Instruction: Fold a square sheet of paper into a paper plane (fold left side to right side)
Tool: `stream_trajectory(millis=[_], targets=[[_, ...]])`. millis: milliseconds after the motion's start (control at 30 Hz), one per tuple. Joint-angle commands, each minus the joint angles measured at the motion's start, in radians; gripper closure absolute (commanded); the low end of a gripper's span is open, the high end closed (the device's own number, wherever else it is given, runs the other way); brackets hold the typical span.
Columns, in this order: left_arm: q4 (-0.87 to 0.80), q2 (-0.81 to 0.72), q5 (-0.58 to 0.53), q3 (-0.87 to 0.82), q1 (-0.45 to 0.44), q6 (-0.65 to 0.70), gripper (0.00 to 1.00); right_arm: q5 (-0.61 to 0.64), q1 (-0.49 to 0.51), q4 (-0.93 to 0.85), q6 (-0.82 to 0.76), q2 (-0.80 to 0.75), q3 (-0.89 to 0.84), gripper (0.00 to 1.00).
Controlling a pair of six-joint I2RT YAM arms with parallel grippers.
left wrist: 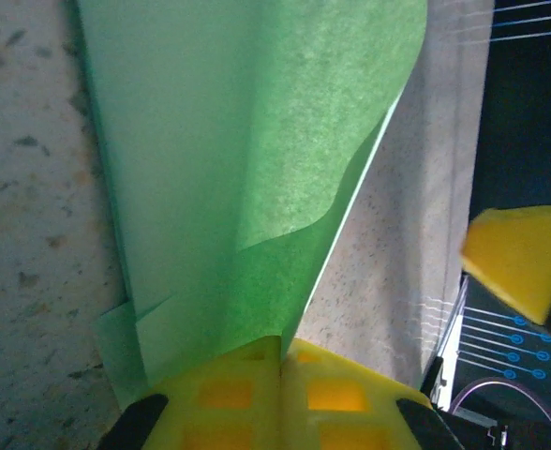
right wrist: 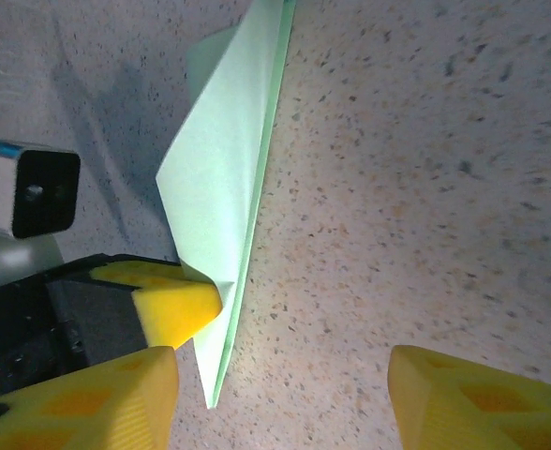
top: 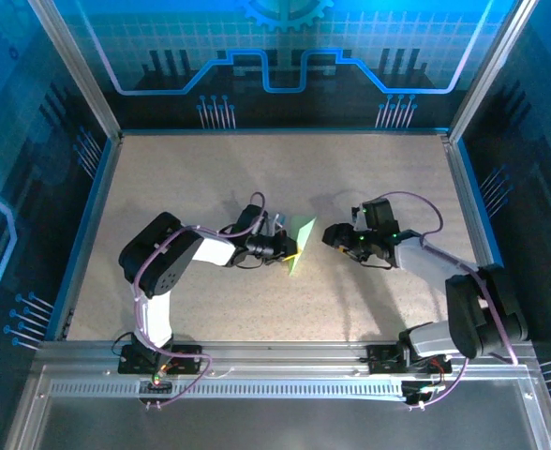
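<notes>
Left gripper [top: 291, 249] clamped on paper plane [top: 303, 242] at table [top: 163, 178] centre; right gripper [top: 333, 234] just beside it, jaws apart.

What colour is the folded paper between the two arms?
The paper is pale green and plain; the right wrist view shows it best.

Overhead; both wrist cameras near paper [right wrist: 221, 178]
</notes>
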Motion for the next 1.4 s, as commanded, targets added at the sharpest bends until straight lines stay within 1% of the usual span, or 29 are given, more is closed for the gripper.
stream_trajectory(millis=[0, 200, 500, 767, 1100, 1367], targets=[[0.178, 0.012, 0.032, -0.043, 0.009, -0.076, 1.00, -0.003, 0.034, 0.086, 0.025, 0.051, 0.044, 0.38], [0.331, 0.021, 0.033, -0.101, 0.023, -0.131, 1.00, -0.012, 0.067, 0.190, 0.057, 0.137, 0.076, 0.40], [0.449, 0.062, 0.040, -0.144, 0.047, -0.198, 1.00, -0.016, 0.090, 0.271, 0.086, 0.242, 0.132, 0.44], [0.456, 0.074, 0.040, -0.146, 0.050, -0.206, 1.00, -0.026, 0.098, 0.335, 0.115, 0.316, 0.159, 0.47], [0.481, 0.085, 0.041, -0.153, 0.055, -0.221, 1.00, -0.034, 0.110, 0.357, 0.128, 0.395, 0.203, 0.51], [0.523, 0.100, 0.037, -0.163, 0.061, -0.239, 1.00, -0.028, 0.119, 0.363, 0.141, 0.435, 0.208, 0.52]])
